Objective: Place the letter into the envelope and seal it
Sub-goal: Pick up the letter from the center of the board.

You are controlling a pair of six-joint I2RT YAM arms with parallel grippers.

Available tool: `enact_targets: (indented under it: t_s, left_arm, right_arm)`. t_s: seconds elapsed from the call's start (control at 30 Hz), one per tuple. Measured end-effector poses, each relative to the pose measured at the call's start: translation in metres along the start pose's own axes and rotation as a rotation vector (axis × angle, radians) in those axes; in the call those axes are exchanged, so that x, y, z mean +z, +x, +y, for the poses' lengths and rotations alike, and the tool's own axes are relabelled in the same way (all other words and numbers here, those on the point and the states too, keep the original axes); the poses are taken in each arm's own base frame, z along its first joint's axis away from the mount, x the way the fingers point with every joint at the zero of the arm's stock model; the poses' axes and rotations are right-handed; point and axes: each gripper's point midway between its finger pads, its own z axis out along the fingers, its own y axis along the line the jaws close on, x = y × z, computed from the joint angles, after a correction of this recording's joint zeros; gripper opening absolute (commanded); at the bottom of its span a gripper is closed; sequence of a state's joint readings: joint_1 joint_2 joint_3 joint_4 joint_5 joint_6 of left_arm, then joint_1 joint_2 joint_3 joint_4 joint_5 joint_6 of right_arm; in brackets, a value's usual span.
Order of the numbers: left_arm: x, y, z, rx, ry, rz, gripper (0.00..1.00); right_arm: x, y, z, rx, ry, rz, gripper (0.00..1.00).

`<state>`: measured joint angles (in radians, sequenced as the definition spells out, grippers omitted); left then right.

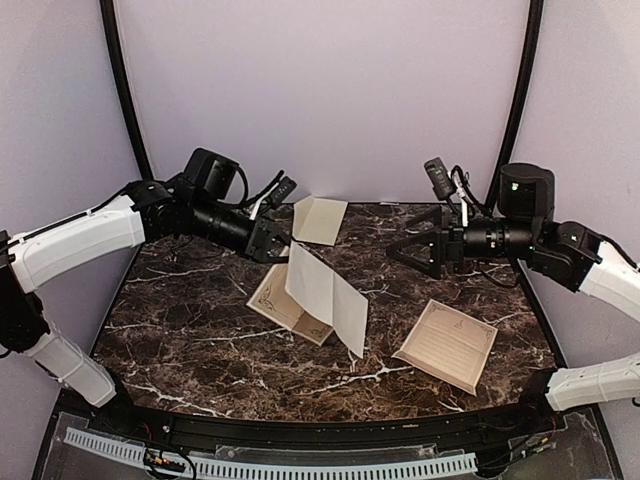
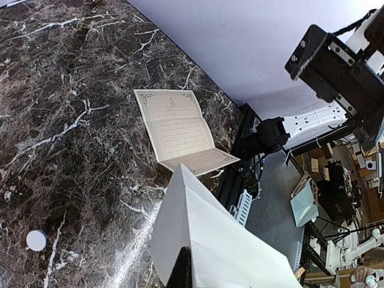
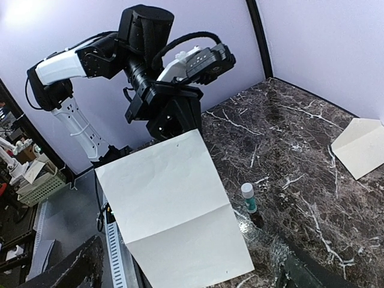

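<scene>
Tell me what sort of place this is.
Probably a robotics lab test cell: a marble-patterned table walled by plain lilac panels, a left arm and right arm mounted at it, and workshop clutter beyond.

Top view: high at the near edge, looking down over the whole counter (image 1: 180, 330). Left wrist: close behind its jaws, facing the letter (image 2: 180, 132) beyond them. Right wrist: looks past its jaws at the left arm (image 3: 66, 66). All share the counter.
</scene>
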<state>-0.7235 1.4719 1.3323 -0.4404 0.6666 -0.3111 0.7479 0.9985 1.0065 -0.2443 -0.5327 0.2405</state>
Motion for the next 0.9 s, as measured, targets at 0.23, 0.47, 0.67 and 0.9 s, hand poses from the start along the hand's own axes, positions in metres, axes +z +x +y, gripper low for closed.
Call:
enact_targets:
  t_s: [0.23,0.47,0.67,0.9]
  left_arm:
    - [-0.005,-0.011,0.003,-0.085,-0.009,-0.014,0.0]
    - [-0.005,-0.014,0.025,-0.22,-0.041,-0.021,0.0]
    - [-0.005,-0.016,0.029,-0.272,-0.038,-0.023,0.0]
    - [-0.001,-0.013,0.03,-0.288,-0.021,-0.006,0.0]
  right_arm:
    - [0.01,0.007,0.028,-0.063,0.027,-0.015,0.93]
    - [0.036,0.026,0.039,-0.153,0.125,0.02,0.92]
    - [0.065,0.058,0.039,-0.243,0.207,0.115,0.92]
    - [0.084,0.065,0.025,-0.307,0.357,0.146,0.86]
